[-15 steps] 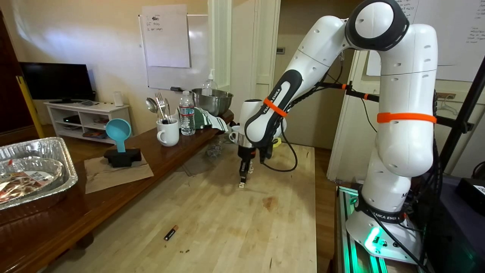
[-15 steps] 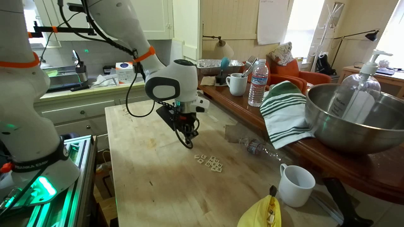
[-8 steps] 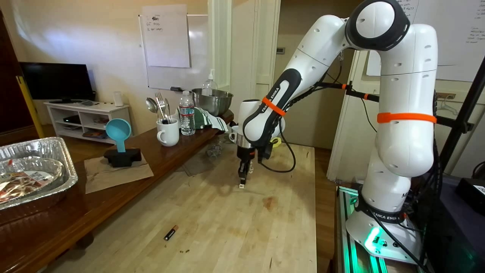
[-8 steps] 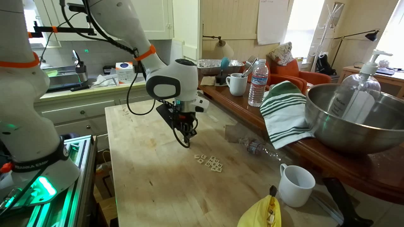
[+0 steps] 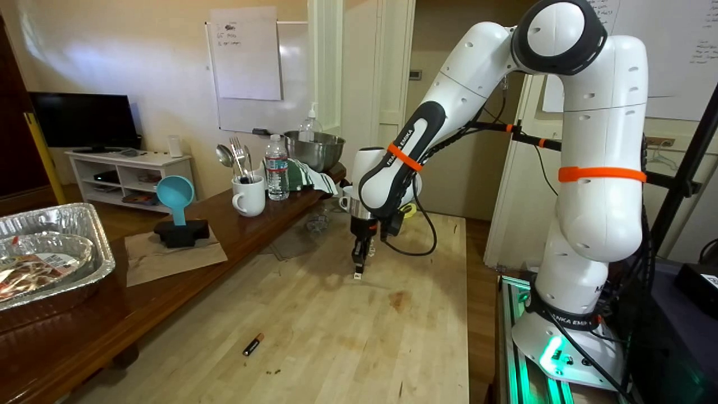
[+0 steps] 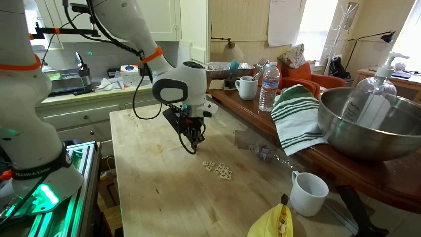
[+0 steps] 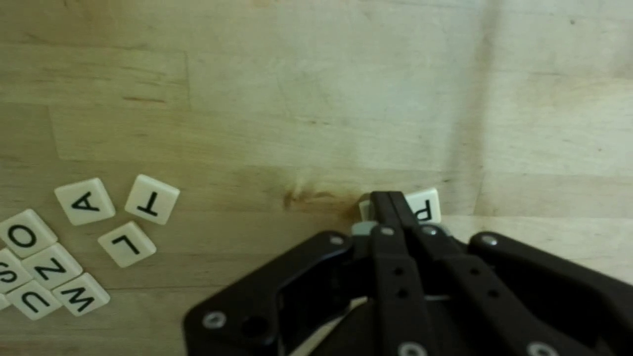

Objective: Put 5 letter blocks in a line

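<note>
Small pale letter blocks lie flat on the wooden table. My gripper is shut, its two fingertips together with nothing seen between them. It stands over the block marked P, whose middle is hidden by the fingers; a pale piece shows left of them, and I cannot tell if it is the same block. A pale block shows under the gripper in an exterior view. Blocks A, T and L lie apart to the left, beside a cluster with O, N and W.
The cluster also shows in an exterior view. A white mug, a yellow pouch and a clear plastic bottle are on the table. A battery lies on it too. A raised dark wood counter runs along one side.
My gripper has shifted slightly away from the loose blocks and the cluster, staying low and shut. The block under it seems to have moved slightly too. The other blocks have not moved.
</note>
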Robot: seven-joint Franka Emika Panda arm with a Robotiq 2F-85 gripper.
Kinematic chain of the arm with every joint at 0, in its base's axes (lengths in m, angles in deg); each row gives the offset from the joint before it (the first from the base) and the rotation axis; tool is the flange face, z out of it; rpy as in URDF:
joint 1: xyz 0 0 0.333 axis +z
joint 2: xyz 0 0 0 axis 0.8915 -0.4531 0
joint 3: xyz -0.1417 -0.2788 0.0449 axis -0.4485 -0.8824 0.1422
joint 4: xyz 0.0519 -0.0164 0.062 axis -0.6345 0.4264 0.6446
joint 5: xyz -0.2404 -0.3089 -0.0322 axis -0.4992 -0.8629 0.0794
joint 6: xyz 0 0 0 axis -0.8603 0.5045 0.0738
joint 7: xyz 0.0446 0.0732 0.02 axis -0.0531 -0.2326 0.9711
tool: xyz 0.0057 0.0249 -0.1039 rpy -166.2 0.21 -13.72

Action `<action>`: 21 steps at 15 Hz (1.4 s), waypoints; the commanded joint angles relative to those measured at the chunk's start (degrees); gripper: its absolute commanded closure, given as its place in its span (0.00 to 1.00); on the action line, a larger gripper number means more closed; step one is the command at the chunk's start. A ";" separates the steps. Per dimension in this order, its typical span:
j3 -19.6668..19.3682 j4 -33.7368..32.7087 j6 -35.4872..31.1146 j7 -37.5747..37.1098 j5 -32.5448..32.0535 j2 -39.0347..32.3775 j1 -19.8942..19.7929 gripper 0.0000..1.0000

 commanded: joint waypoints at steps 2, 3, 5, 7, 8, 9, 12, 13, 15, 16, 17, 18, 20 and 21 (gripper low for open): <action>-0.36 -0.52 1.93 -2.02 0.40 0.01 0.73 1.00; -0.49 -0.28 1.54 -2.44 0.15 0.41 0.80 1.00; -0.42 -0.08 1.65 -2.64 0.43 1.01 0.72 1.00; -0.06 0.12 2.33 -1.80 1.29 1.93 0.47 1.00; 0.08 0.52 2.22 -1.43 1.60 2.80 0.44 1.00; 0.07 0.72 2.21 -1.44 1.63 3.42 0.52 1.00; -0.43 1.17 2.32 -1.93 0.85 5.25 0.90 1.00; -0.83 1.33 2.27 -2.49 0.21 5.82 1.05 1.00; -2.06 1.67 1.77 -4.43 -1.82 6.76 1.21 1.00; -2.79 1.64 1.67 -5.50 -2.74 6.91 1.08 1.00; -3.45 1.58 1.71 -6.28 -3.40 7.03 0.93 1.00; -4.35 1.30 2.08 -7.38 -4.58 6.89 0.73 1.00; -5.91 0.61 2.86 -8.43 -5.20 6.38 0.11 1.00; -6.76 0.36 2.83 -9.32 -5.77 5.96 -0.10 1.00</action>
